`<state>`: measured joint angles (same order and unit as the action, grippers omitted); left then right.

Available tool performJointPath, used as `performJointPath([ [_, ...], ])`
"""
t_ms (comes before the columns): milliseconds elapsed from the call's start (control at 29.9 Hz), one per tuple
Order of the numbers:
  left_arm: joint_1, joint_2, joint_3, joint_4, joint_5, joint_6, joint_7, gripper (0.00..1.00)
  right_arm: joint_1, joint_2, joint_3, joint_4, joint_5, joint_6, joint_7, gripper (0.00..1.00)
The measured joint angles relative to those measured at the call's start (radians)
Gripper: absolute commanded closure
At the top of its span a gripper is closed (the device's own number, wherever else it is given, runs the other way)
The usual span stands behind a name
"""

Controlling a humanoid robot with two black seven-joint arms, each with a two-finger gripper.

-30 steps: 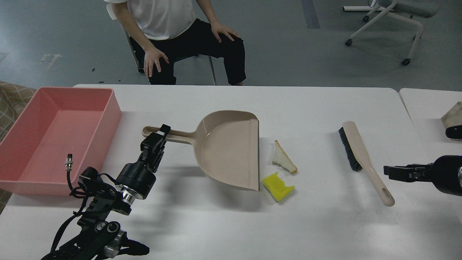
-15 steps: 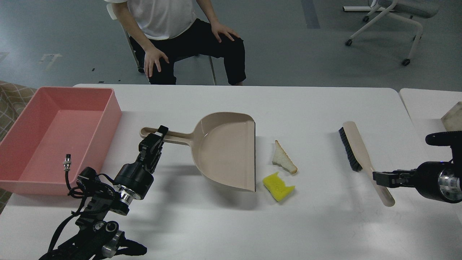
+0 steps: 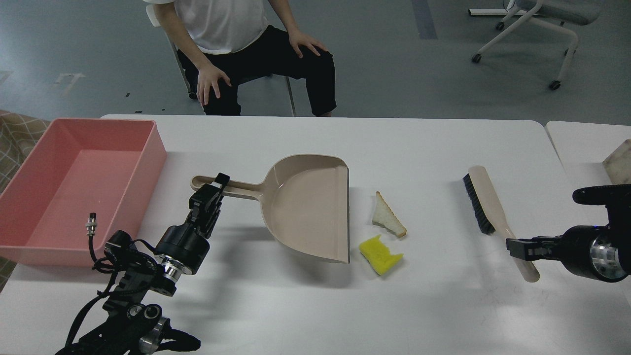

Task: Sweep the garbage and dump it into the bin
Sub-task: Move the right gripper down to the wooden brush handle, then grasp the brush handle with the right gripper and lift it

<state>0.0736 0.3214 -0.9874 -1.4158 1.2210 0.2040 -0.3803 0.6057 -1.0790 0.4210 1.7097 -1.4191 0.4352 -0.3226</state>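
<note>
So far nothing is swept. Left gripper [image 3: 215,183] grips the dustpan [image 3: 305,207] handle; right gripper [image 3: 515,245] touches the brush [image 3: 485,202] handle, its opening unclear. Between them lie bread [image 3: 387,218] and sponge [image 3: 380,248]. Left of both, the bin [image 3: 74,182] has nothing in it.

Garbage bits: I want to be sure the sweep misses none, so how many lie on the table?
2. The bread slice lies right of the dustpan's open edge; the yellow sponge piece sits just nearer, by the edge's near corner. None seem hidden.
</note>
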Motion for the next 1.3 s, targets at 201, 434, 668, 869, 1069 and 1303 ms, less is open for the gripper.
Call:
performJointPath([
  [201,0.001,-0.001,-0.001,0.0,0.0,0.0,0.0,0.77,-0.009,0.036,-0.004,0.0,0.0,-0.02,-0.019,0.38],
  [434,0.001,0.004,-0.001,0.0,-0.001,0.0,-0.002,0.77,-0.016,0.055,-0.007,0.0,0.0,-0.021,-0.031,0.4],
  [668,0.002,0.003,-0.001,0.0,-0.001,0.0,-0.002,0.77,-0.019,0.059,0.002,-0.001,0.0,-0.021,-0.045,0.55],
  [869,0.002,0.002,-0.001,0.0,-0.002,0.0,-0.002,0.77,-0.025,0.056,0.002,-0.001,0.0,-0.021,-0.057,0.58],
  [1069,0.003,0.004,-0.001,0.0,-0.002,0.0,-0.002,0.77,-0.027,0.054,0.002,-0.001,0.0,-0.018,-0.059,0.58],
  [1303,0.003,0.004,-0.001,0.0,-0.001,0.0,-0.002,0.77,-0.03,0.055,0.001,-0.002,0.0,-0.018,-0.06,0.69],
])
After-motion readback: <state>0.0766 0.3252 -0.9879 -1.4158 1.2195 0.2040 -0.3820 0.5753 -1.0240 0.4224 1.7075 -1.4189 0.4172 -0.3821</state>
